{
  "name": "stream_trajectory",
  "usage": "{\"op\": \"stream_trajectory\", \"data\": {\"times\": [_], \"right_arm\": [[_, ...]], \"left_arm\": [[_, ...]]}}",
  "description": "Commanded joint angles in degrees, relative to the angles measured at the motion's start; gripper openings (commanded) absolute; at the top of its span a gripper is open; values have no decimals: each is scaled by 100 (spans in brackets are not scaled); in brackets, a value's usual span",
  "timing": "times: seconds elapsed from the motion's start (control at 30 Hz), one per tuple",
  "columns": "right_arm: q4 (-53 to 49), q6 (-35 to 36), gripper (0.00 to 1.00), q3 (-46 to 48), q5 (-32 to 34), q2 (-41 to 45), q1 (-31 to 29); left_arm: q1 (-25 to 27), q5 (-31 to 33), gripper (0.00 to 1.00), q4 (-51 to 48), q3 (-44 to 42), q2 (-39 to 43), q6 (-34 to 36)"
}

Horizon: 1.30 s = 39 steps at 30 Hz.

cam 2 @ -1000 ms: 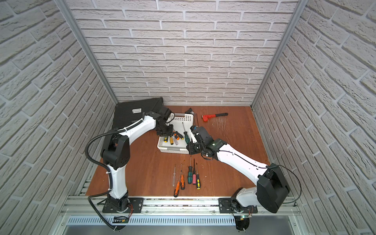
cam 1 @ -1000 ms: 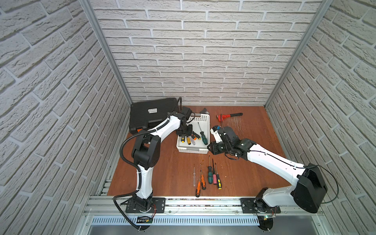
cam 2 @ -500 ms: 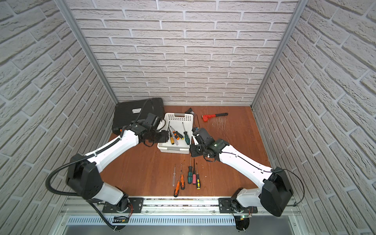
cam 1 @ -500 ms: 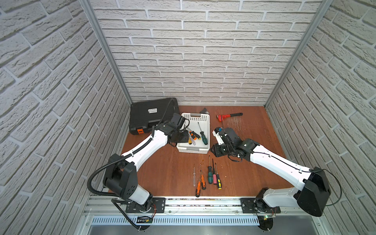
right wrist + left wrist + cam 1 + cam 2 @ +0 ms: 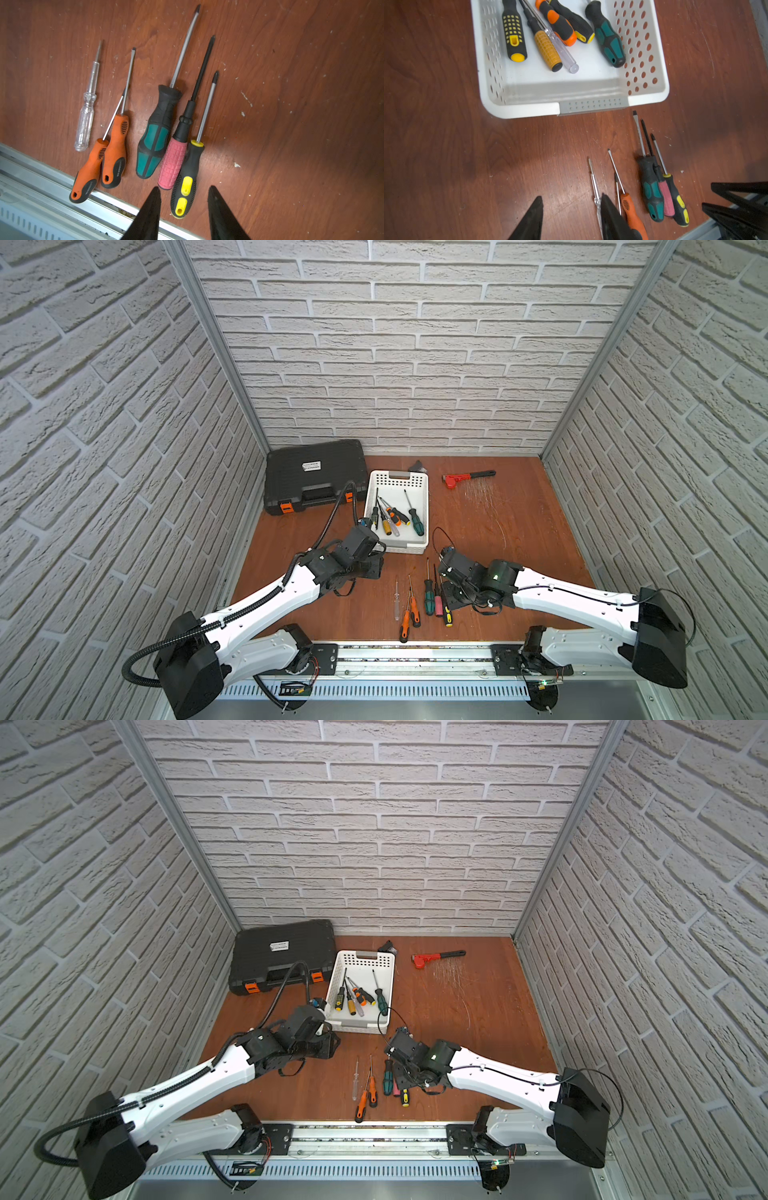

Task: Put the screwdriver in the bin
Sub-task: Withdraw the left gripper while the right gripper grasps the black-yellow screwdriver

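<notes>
The black-and-yellow screwdriver [image 5: 185,166] lies on the surface [image 5: 291,104], at the 3 o'clock end of the row [image 5: 424,597] at 6 o'clock of the bin [image 5: 398,548]. The right tool [image 5: 184,190] straddles its handle, jaws apart and empty, seemingly poised to grasp. The left tool [image 5: 571,200] hangs open and empty. Both tools' tips are hard to make out in both top views.

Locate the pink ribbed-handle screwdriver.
In the right wrist view the pink ribbed-handle screwdriver lies flat by the front rail, between the green-and-black screwdriver and the yellow-and-black screwdriver.
</notes>
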<state>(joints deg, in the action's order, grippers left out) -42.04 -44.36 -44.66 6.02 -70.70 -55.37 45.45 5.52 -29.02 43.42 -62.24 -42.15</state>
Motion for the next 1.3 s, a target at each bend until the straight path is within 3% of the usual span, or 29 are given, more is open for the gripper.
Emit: {"op": "stream_trajectory", "data": {"times": [0.0, 0.8, 1.27], "right_arm": [[46, -535, 34, 69, 118, -244, -130], [504, -919, 41, 422, 39, -1048, -177], [574, -855, 29, 386, -40, -1520, -183]], "left_arm": [[30, 291, 46, 285, -18, 74, -79], [8, 503, 48, 239, -123, 158, -215], [-18, 624, 48, 90, -62, 158, -206]]}}
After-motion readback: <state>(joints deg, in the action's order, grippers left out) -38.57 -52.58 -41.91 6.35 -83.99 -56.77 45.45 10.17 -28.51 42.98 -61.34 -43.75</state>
